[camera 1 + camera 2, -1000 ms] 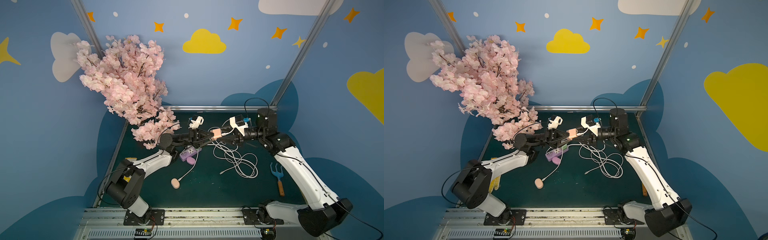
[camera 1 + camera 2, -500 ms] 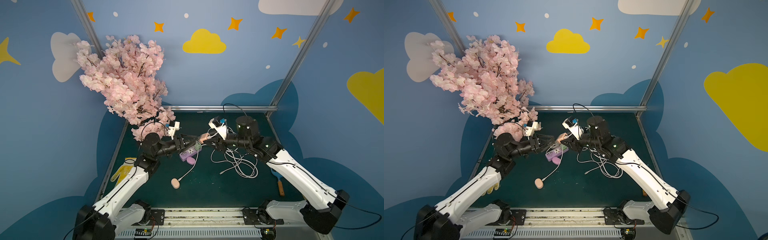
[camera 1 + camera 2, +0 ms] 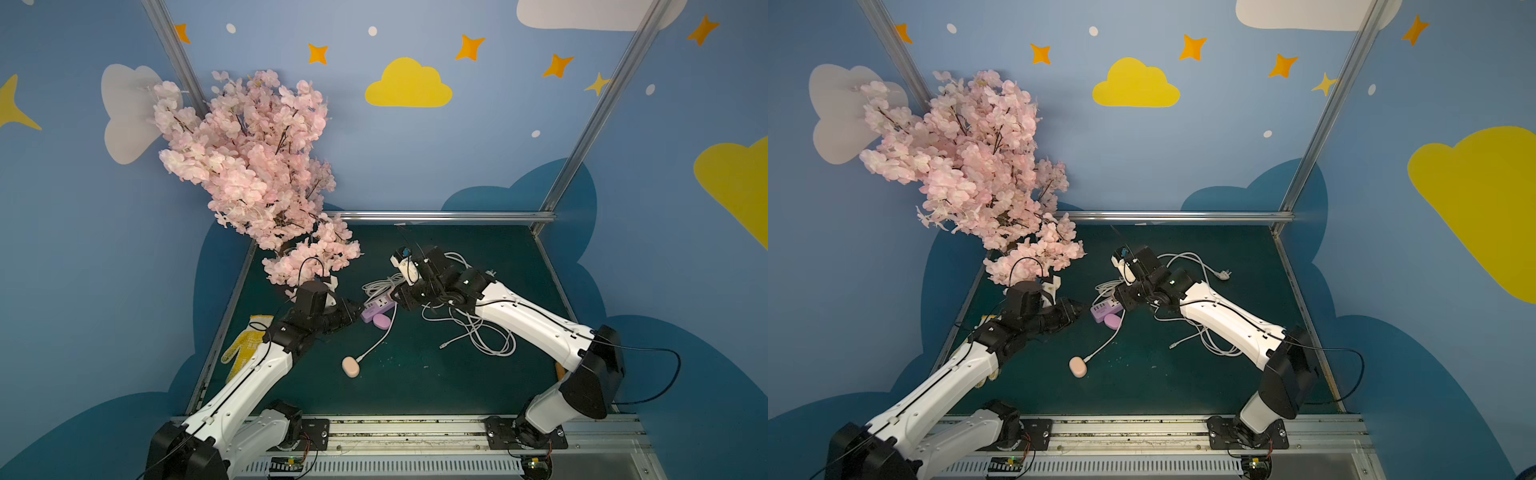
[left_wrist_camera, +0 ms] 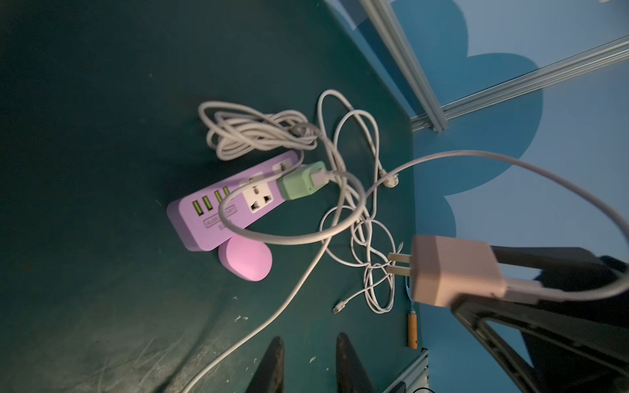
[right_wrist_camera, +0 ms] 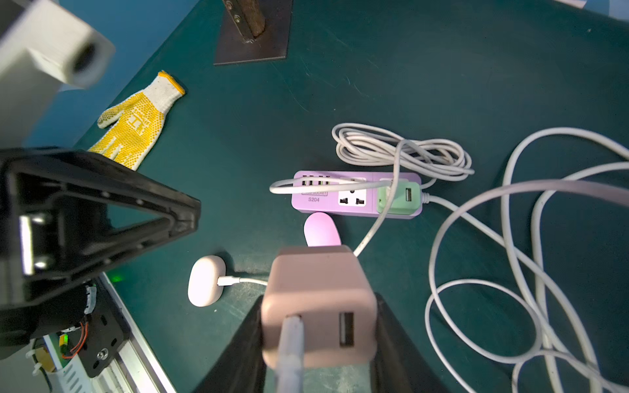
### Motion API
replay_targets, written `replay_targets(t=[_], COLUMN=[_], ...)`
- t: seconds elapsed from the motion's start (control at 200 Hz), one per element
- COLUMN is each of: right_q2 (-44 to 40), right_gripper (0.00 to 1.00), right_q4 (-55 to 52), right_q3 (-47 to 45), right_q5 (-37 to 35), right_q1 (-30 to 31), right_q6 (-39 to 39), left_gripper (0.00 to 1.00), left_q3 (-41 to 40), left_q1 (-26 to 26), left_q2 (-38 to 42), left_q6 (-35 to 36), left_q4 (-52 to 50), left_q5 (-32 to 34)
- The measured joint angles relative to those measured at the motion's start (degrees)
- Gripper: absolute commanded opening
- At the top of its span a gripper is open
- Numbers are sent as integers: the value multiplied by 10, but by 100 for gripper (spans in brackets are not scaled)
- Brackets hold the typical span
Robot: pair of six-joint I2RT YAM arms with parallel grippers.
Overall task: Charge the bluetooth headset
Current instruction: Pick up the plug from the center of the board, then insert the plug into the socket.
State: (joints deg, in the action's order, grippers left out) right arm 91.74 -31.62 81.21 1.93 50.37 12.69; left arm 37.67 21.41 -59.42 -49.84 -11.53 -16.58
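Both arms have dropped from their mid-air meeting and parted. The right end effector (image 5: 320, 297) is now near the purple power strip (image 3: 376, 308), clamped on the pink charger (image 4: 456, 275) with its prongs facing the strip. We see the left end effector (image 4: 309, 340) drawn back beside the strip, its fingers a narrow gap apart and holding nothing. We find the peach headset case (image 3: 351, 367) lying on the bench (image 3: 415, 386) nearer the front, apart from both — its white cable (image 3: 374, 345) plugged in and running up toward the charger.
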Motion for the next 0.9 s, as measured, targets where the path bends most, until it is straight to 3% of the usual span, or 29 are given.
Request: replay_targets(t=[0.21,0.461,0.901], right_q2=[95,234,252], right_gripper=[0,0,0], right_q4=[-12,-76,-67], right_q3=[37,152,152], right_q5=[-2,-5,-50], right_q1=[9,8,0], right_q6=[38,43,44], left_gripper=[28,27,23], left_q3=[-8,-4,55], left_q1=[8,12,13], left_q2=[-78,-157,-284], left_q6=[-12,-13,21], left_q4=[48,96,141], left_q5=[-27,-35,2])
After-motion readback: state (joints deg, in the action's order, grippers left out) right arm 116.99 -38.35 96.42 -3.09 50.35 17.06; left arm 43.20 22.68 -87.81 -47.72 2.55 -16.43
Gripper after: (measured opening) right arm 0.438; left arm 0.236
